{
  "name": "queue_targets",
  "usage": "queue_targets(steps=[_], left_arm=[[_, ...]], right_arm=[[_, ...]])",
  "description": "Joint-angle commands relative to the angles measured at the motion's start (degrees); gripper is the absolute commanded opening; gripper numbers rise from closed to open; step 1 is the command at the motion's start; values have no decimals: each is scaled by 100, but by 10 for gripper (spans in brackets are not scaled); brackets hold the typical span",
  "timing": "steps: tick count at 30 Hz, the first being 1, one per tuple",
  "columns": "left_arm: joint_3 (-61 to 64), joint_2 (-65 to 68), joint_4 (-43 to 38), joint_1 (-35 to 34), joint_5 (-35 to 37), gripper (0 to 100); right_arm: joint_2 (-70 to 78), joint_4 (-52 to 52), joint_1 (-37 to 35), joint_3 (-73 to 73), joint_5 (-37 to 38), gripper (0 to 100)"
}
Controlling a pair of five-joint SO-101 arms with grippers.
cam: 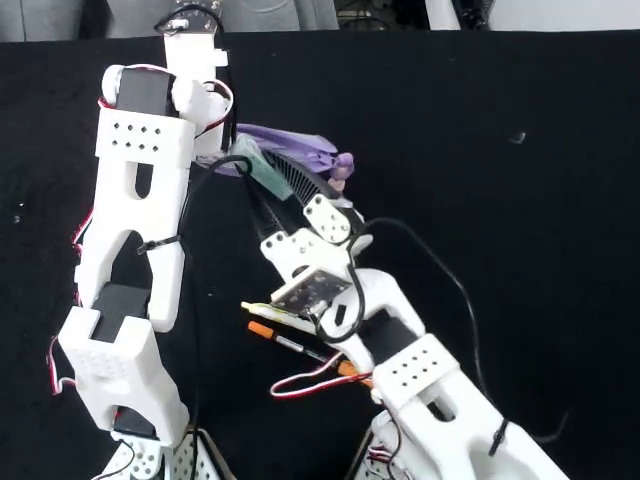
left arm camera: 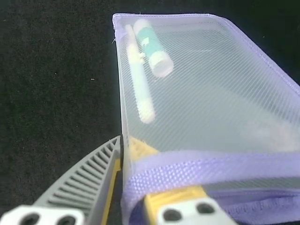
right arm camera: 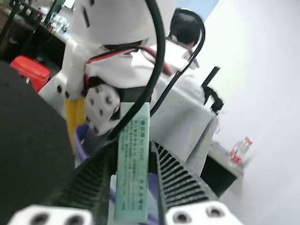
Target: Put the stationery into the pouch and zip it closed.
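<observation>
Where the black table (cam: 520,250) runs nearest the arm bases, loose items, two: one orange pen (cam: 290,342), and one yellow-green stick (cam: 262,309) partly covered by the right arm. Next, right gripper (right arm camera: 132,147): black ribbed fingers pinching one pale green box (right arm camera: 131,183), held just beside the pouch. Farther, one translucent pouch (left arm camera: 211,108), purple-trimmed, its edge clamped between the fingers of the left gripper (left arm camera: 125,139), one grey, one yellow. The left arm overlaps it in the high view. Left wrist view lists contents, two: one white stick (left arm camera: 139,79), one teal-and-white tube (left arm camera: 152,44), side by side.
</observation>
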Motion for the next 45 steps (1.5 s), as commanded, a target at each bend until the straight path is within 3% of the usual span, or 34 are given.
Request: queue_targets(steps=[1, 5, 15, 25, 34, 37, 45], left_arm=[[-40, 35, 26, -57, -123, 29], [-31, 35, 35, -57, -176, 29], [110, 26, 35, -48, -211, 29], [110, 26, 35, -48, -431, 29], [66, 26, 26, -66, -440, 29], [66, 26, 26, -66, -440, 29], [57, 26, 26, -57, -440, 29]], right_arm=[[-259, 598, -114, -180, 334, 11], [303, 1196, -79, -690, 765, 11], [2554, 2453, 642, -3134, 738, 11], [2308, 4466, 721, -4356, 791, 11], [2281, 6110, 1363, -5701, 818, 11], [2299, 6611, 1380, -5842, 1204, 11], [2316, 6840, 1178, -5745, 1565, 11]])
